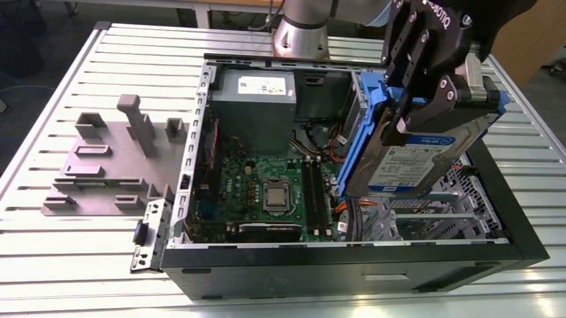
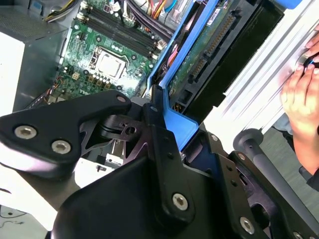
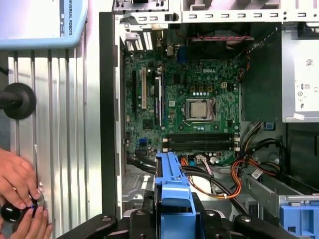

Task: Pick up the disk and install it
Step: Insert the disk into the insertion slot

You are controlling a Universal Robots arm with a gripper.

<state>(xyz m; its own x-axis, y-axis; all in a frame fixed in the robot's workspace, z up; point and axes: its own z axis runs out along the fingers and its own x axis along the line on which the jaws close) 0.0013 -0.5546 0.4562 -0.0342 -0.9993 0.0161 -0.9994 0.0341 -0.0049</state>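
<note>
The gripper [image 1: 438, 109], jaws closed on the blue plastic frame of the disk [image 1: 411, 162], holds the flat silver drive tilted over the open black computer case [image 1: 354, 255], near its edge at the exterior view's right. Inside lie a green circuit board [image 1: 265, 192] and a boxy grey power supply [image 1: 256, 99] (white sticker on its face). The case sits on a ribbed metal table [image 1: 89, 252].
</note>
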